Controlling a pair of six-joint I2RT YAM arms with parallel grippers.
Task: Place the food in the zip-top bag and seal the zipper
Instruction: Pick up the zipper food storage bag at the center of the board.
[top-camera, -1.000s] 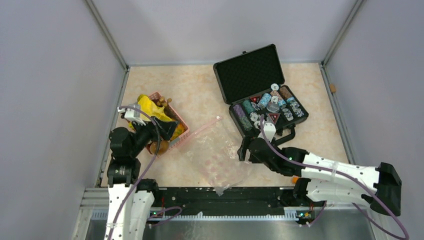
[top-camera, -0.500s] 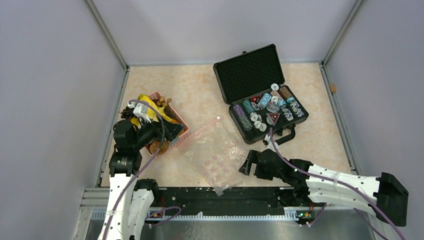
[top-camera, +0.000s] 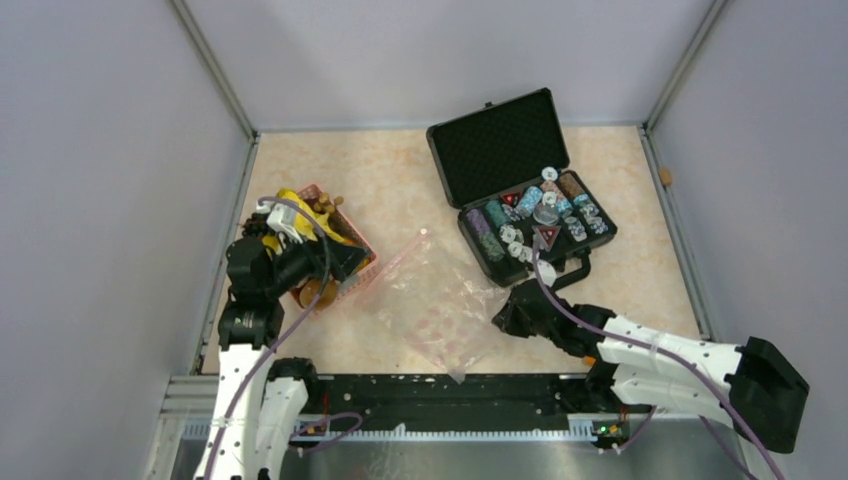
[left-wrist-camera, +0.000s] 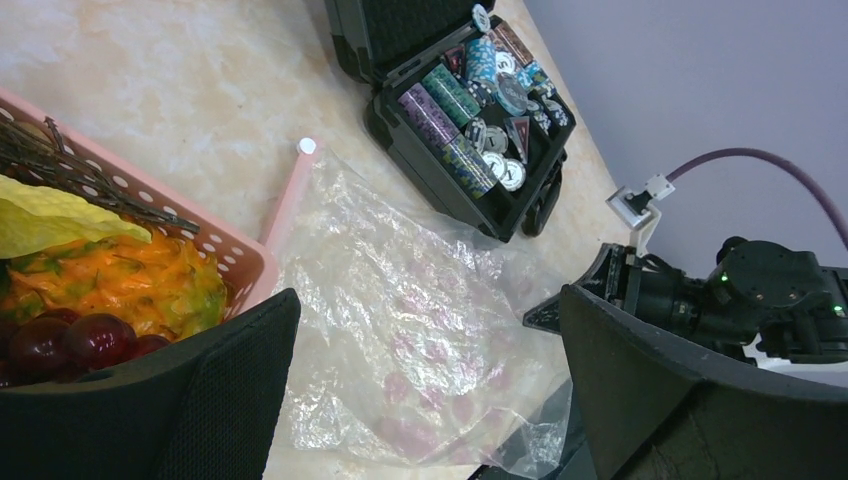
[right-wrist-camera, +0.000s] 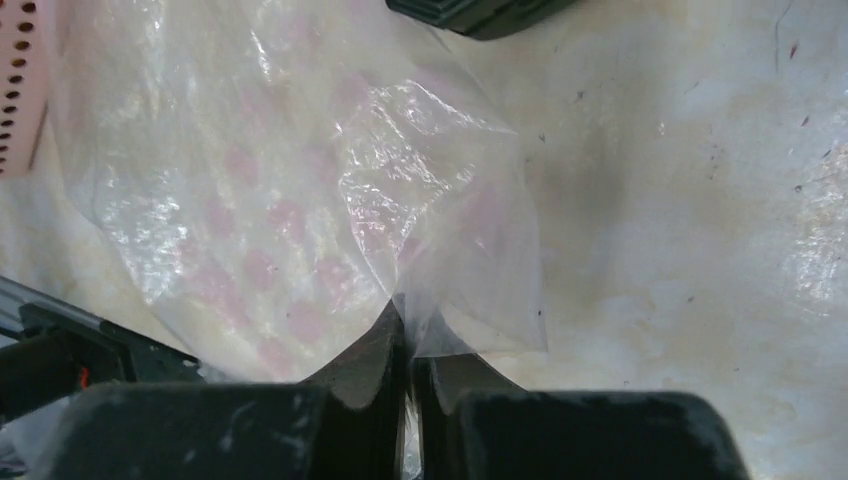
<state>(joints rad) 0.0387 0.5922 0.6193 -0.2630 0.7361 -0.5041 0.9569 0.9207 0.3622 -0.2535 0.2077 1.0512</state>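
Note:
The clear zip-top bag with faint pink spots lies crumpled on the table between the arms. Its pale-pink zipper runs along the far-left edge, next to the basket. My right gripper is shut on the bag's thin film at its right side; in the right wrist view the film is pinched between the closed fingertips of that gripper. The food sits in the pink basket: yellow, orange and dark red grape pieces. My left gripper hangs open over the basket's near-right edge, holding nothing.
An open black case of poker chips stands at the back right, close to the bag's far corner. Grey walls close in the table on three sides. A black rail runs along the near edge, and the bag's near corner overhangs it.
My right gripper has come down at the bag's right side and closed on its film. The bag has shifted and its zipper end has swung slightly left. The left arm has moved a little.

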